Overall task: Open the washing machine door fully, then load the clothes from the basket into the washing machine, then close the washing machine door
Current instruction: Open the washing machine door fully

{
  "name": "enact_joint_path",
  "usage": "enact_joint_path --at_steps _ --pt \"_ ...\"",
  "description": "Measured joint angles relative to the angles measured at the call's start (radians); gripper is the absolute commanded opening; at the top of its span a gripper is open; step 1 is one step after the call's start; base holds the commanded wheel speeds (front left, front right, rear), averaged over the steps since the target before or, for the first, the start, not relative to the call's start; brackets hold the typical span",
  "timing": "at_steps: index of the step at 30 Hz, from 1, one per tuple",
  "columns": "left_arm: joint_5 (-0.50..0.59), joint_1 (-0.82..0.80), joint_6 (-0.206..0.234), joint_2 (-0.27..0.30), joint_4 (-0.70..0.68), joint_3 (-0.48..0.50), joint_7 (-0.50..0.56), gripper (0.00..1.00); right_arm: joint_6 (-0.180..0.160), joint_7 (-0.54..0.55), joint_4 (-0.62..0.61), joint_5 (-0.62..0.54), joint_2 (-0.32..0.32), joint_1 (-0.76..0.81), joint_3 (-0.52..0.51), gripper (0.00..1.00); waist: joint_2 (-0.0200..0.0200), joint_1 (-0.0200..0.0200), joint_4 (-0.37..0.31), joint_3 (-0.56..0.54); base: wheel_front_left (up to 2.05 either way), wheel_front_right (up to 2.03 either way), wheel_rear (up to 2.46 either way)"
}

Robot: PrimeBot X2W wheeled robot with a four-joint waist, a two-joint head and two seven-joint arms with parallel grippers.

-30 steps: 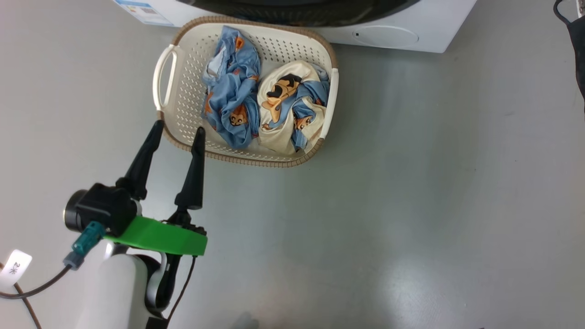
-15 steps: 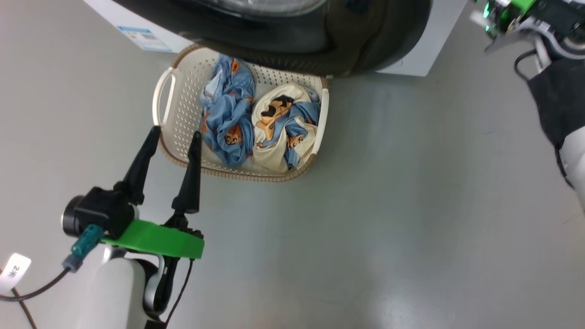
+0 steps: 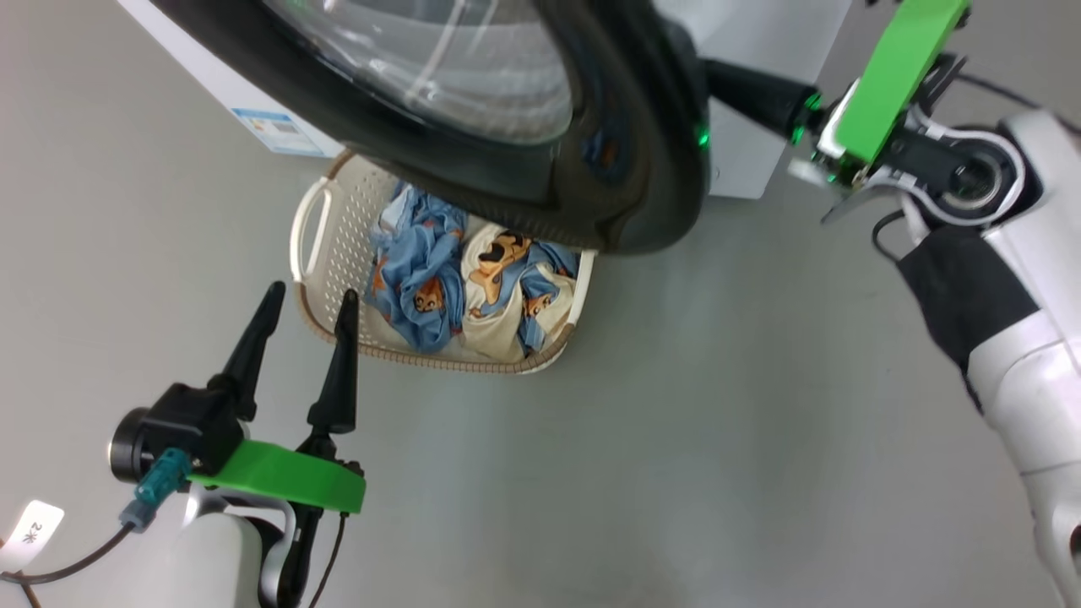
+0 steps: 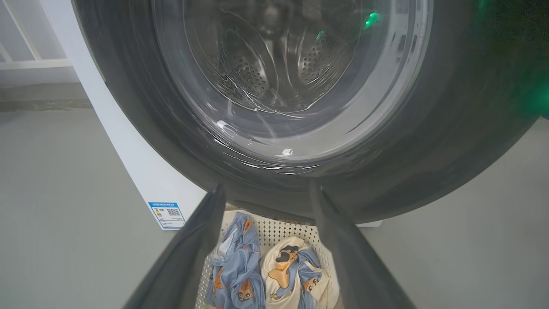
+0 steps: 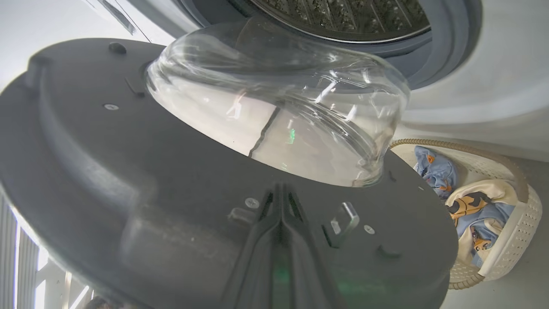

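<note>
Your right gripper [image 5: 281, 201] was closed, its two fingers pressed together with nothing between them. Their tips lay at the dark inner face of the washing machine door [image 5: 128, 193], just below the glass bowl. In the head view those fingers ran in from the upper right and passed behind the door's right edge. The door stood partly open, angled out from the washing machine [image 3: 747, 165], and its lower rim overhung the far side of the basket [image 3: 334, 253]. The clothes [image 3: 460, 287] lay side by side inside the basket, the blue one to the left and the cream one to the right. Your left gripper [image 3: 311, 295] hung at the lower left, jaws spread wide and holding nothing. The fingertip nearer the frame's centre sat just at the basket's near-left corner. You had bare floor [image 3: 718, 422] across the right and lower centre of the frame.
</note>
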Motion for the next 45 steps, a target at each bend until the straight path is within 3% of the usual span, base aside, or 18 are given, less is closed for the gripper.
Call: enact_joint_path --at_steps 28,45 --pt "0.028 0.103 0.000 0.001 0.013 0.013 0.000 1.00 0.000 0.079 -0.168 0.011 0.083 0.261 0.088 0.00 0.0000 0.0000 0.035 -0.138 0.00 0.00 0.00" --pt "0.034 0.123 0.000 0.002 0.016 0.015 0.000 1.00 0.000 0.087 -0.179 0.008 0.144 0.312 0.133 0.00 0.0000 0.0001 0.073 -0.180 0.00 0.00 0.00"
